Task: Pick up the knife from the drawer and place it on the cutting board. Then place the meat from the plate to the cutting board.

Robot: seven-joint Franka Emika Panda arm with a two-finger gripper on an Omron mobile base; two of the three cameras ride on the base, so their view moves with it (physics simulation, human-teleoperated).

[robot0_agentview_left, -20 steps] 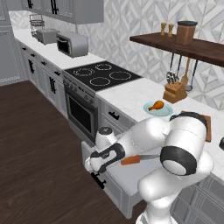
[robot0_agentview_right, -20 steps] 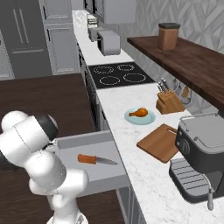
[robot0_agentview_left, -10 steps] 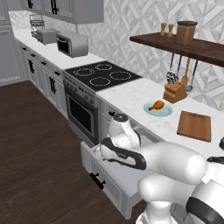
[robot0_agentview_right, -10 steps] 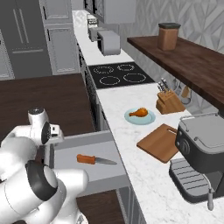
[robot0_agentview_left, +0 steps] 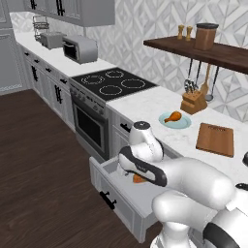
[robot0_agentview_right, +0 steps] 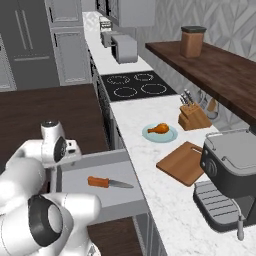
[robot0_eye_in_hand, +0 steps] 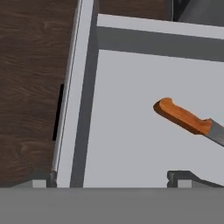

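- The gripper hung spread apart over the open drawer, holding nothing.
- The knife lay off-centre; descending unaligned risked a miss.

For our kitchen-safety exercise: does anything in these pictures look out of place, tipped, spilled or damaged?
Nothing is spilled, tipped or damaged. The only loose item is the knife, lying flat and alone in the open drawer. The drumstick sits on its plate, and the cutting board lies bare on the counter.
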